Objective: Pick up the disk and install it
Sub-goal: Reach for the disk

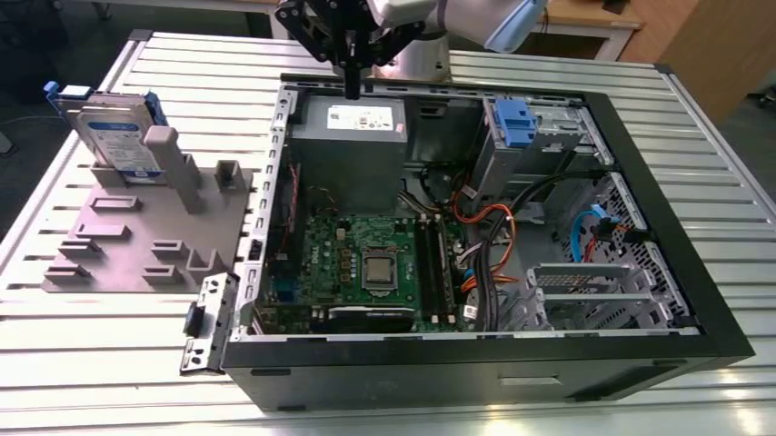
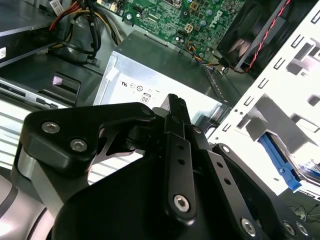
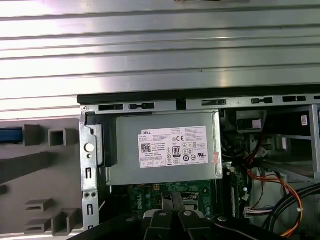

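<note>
Currently, the gripper hangs over the rear edge of the open computer case, at twelve o'clock in the exterior view, directly above the grey power supply; its jaws are pressed together with nothing between them. The disk is well apart from the gripper, at ten o'clock in the exterior view, outside the case. It stands upright on edge in a slot of the grey fixture, which lies flat on the slatted worktop just beside the case wall. Its labelled face is turned toward six o'clock, and its blue carrier frame shows at the upper corner. The lower part of the disk is sunk between the fixture posts, while the upper part stands free. Judged from its metal body, the disk is stiff and fairly heavy for its size, with smooth faces that could slip under a light pinch. It is likely sensitive to knocks, so it should be neither dropped nor forced. The most suitable hold appears to be across the two flat faces at the free upper part, squarely and clear of the posts
</note>
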Available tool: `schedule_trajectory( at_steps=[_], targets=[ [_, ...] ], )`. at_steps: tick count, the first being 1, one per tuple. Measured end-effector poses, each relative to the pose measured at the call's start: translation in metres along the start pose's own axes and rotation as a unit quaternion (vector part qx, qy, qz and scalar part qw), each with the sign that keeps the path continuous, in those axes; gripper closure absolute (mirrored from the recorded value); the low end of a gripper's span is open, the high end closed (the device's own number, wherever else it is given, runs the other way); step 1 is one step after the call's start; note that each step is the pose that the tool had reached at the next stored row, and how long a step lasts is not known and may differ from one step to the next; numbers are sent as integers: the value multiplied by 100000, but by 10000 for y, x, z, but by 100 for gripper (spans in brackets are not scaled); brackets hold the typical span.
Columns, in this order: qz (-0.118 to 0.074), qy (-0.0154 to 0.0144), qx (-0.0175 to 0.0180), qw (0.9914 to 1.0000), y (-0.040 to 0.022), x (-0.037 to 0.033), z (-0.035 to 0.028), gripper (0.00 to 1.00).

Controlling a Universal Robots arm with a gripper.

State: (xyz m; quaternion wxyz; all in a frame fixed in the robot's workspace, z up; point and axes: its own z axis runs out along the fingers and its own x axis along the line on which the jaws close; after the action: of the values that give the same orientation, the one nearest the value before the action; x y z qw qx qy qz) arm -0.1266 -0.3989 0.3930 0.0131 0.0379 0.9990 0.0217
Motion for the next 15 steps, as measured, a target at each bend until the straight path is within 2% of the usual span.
schedule_trajectory(
  at_steps=[1,15],
  targets=[
    [0,1,2,100000,-3,37,-1,89],
    [0,2,1,100000,-5,68,-1,89]
  ],
)
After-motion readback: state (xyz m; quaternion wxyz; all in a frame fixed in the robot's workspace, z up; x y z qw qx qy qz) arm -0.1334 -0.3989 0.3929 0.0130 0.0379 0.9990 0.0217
